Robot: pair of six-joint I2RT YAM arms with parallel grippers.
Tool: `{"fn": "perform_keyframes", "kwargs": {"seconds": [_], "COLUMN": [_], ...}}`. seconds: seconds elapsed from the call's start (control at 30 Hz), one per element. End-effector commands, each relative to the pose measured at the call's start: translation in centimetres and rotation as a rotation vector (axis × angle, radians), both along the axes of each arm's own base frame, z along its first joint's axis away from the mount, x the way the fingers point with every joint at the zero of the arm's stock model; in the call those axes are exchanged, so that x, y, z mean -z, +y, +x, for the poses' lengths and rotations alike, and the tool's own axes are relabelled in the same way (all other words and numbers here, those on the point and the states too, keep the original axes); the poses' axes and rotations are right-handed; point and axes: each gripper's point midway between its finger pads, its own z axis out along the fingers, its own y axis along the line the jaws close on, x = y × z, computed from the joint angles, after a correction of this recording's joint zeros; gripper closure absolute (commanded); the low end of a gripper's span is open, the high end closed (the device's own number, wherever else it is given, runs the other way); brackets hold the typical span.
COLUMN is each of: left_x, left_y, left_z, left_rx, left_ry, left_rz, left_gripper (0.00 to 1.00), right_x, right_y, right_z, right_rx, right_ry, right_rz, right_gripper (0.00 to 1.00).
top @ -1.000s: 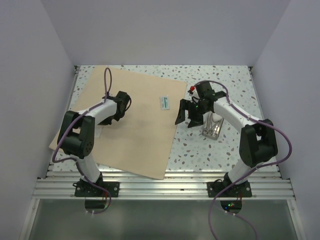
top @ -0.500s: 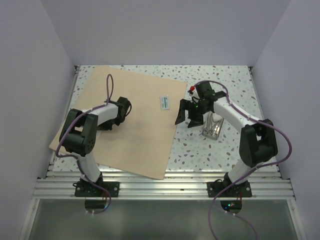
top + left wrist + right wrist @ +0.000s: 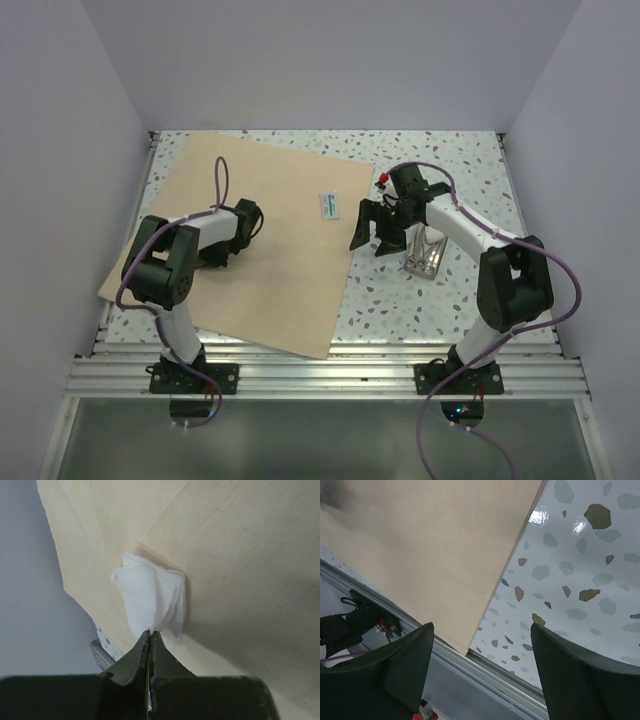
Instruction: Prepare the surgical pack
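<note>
The tan wrap sheet (image 3: 290, 260) lies flat over the left half of the table. My left gripper (image 3: 151, 631) is shut on the near corner of a crumpled white gauze (image 3: 150, 597), which rests on the sheet (image 3: 240, 555) near its left edge. From above, the left gripper (image 3: 208, 256) is low over the sheet and the gauze is hidden under the arm. My right gripper (image 3: 375, 236) hangs open and empty over the sheet's right edge (image 3: 430, 545). The small steel tray (image 3: 427, 255) sits on the tabletop just right of it.
A small white-and-green packet (image 3: 328, 206) lies on the sheet near its right edge. The speckled tabletop (image 3: 580, 580) lies to the right of the sheet. An aluminium rail (image 3: 320, 375) runs along the near edge. Walls close in the left, back and right.
The left arm has folded in, its wrist shifting slightly toward the near side. The gauze that showed beside it from above is now covered by the arm. The right arm has not moved.
</note>
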Motion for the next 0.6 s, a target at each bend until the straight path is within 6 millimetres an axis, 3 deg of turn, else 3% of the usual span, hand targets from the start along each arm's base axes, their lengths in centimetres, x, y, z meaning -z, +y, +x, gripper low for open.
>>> {"fn": "perform_keyframes", "kwargs": {"seconds": [0.0, 0.2, 0.3, 0.57], "left_x": [1.1, 1.0, 0.5, -1.1], "left_y": [-0.4, -0.6, -0.9, -2.0], "left_z": [0.0, 0.0, 0.3, 0.6], "left_rx": [0.001, -0.019, -0.036, -0.058], "left_ry": [0.017, 0.016, 0.001, -0.046], "left_rz": [-0.039, -0.047, -0.059, -0.143], "left_gripper": [1.00, 0.99, 0.83, 0.63], "right_x": [-1.2, -1.1, -1.1, -1.2], "right_y": [0.8, 0.8, 0.8, 0.7], "right_z": [0.6, 0.7, 0.7, 0.6], "right_rx": [-0.015, -0.014, -0.014, -0.015], "right_ry": [-0.033, -0.031, -0.032, -0.036], "right_rz": [0.036, 0.032, 0.032, 0.033], "right_gripper": [0.18, 0.18, 0.18, 0.18]}}
